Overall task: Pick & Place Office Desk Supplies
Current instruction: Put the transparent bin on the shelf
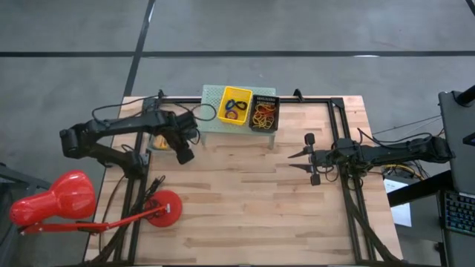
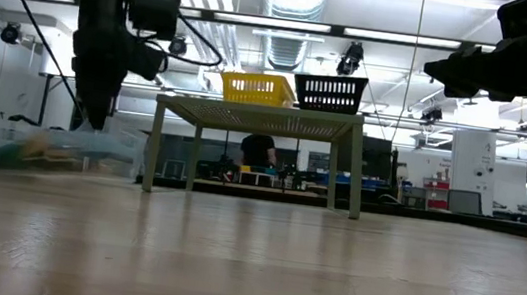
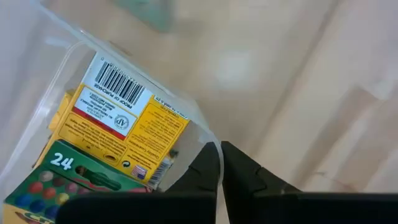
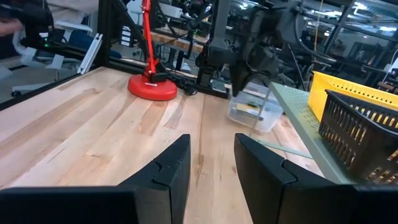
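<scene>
A clear plastic box [image 1: 157, 141] stands at the table's far left, under my left arm. It holds little yellow-orange printed boxes [image 3: 118, 118]. My left gripper [image 3: 221, 165] points down over the box's right end and is shut on its thin wall. On the mint-green stand [image 1: 215, 95] at the far edge sit a yellow basket [image 1: 236, 106] with small ring rolls and a black basket [image 1: 264, 113] with rubber bands. My right gripper [image 1: 297, 162] waits open at the right, level above the table, holding nothing. My left gripper pinches the clear box's thin upper wall edge [image 3: 211, 144], by a corner, between its two fingers. The fingers come from above, pointing down. The box [image 2: 62, 148] sits low by the tabletop below the fingers; whether it is lifted clear I cannot tell.
A red desk lamp stands with its base [image 1: 163, 208] at the near left, its head [image 1: 52, 200] hanging off the table's left edge. Black rails [image 1: 349, 200] run along both sides. Bare wood [image 1: 245, 193] fills the middle and near part.
</scene>
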